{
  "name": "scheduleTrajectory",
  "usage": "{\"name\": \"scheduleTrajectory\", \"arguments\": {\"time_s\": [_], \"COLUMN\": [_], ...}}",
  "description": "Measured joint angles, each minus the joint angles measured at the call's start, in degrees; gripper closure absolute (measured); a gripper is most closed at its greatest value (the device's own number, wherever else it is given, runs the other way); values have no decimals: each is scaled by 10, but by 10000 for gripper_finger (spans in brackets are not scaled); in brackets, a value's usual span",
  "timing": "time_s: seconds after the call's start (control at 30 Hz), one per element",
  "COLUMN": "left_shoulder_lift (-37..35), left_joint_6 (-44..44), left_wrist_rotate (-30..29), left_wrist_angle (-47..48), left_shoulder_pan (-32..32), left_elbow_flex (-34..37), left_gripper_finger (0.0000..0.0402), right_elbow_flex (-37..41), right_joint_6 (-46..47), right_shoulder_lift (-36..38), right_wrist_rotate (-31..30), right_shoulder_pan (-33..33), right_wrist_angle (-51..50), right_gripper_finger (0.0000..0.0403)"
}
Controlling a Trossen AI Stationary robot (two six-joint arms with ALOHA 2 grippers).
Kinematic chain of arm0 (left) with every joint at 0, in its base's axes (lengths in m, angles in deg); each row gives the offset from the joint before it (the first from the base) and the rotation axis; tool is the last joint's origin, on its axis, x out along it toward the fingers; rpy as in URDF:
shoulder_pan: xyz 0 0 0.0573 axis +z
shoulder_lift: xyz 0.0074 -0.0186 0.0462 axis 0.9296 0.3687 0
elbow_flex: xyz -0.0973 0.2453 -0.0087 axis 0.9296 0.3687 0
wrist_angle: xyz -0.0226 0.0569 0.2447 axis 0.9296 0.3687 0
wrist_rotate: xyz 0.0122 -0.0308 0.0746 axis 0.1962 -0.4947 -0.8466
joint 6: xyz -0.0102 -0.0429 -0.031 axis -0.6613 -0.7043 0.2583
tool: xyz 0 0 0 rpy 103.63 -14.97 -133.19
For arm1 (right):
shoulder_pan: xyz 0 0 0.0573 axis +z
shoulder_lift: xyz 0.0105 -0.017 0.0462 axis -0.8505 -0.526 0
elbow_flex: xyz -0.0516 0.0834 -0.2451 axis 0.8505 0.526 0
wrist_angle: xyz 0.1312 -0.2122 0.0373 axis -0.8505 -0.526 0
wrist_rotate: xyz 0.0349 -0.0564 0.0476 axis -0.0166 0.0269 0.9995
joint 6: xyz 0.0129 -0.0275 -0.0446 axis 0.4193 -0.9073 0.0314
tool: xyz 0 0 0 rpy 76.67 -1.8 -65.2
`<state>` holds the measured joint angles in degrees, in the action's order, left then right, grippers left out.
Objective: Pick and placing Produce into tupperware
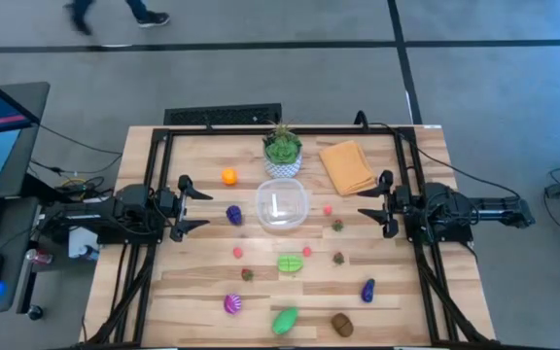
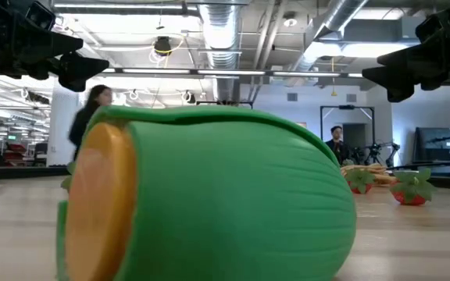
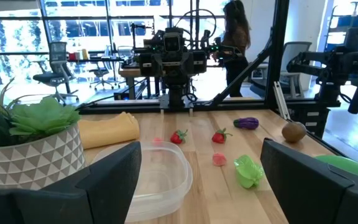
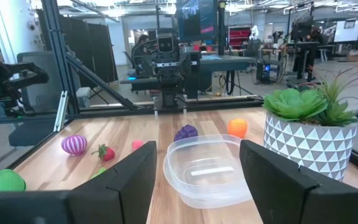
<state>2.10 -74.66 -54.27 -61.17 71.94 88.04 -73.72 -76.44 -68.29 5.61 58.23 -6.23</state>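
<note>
While both arms wait at opposite side edges of the surface [image 1: 192, 282], nothing has been picked yet. The left end effector [image 1: 191, 207] and the right end effector [image 1: 372, 203] each stand with fingers spread wide and empty, pointing inward at the clear tupperware [image 1: 281, 205], which sits empty near the middle, slightly toward the far edge.

My worry is the container: it looks light, so a piece dropped on its rim or a finger brushing its wall could skid or tip it. The potted plant [image 1: 282, 148] stands just beyond it, with the folded orange cloth [image 1: 346, 166] beside that, crowding any approach from the far edge.

Produce lies scattered: an orange fruit [image 1: 228, 176] and a purple piece [image 1: 234, 214] near the left arm, small strawberries [image 1: 337, 226] near the right, and the green vegetable [image 1: 285, 319], brown piece [image 1: 342, 324] and striped pink one [image 1: 232, 303] along the near edge. Those rounded toys could roll from a poorly centred pinch, and the near-edge ones demand a long reach.
</note>
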Motion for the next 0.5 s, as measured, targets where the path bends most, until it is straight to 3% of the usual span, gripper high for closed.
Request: {"name": "scheduleTrajectory", "arguments": {"time_s": [0.2,0.5], "left_shoulder_lift": [0,0], "left_joint_6": [1,-16], "left_wrist_rotate": [-2,-66], "left_wrist_angle": [0,2], "left_shoulder_pan": [0,0], "left_elbow_flex": [0,0], "left_gripper_finger": [81,81], "right_elbow_flex": [0,0], "right_joint_6": [0,0], "right_shoulder_lift": [0,0], "right_wrist_rotate": [0,0], "right_shoulder_pan": [0,0], "right_wrist_angle": [0,0], "right_gripper_finger": [147,147]}}
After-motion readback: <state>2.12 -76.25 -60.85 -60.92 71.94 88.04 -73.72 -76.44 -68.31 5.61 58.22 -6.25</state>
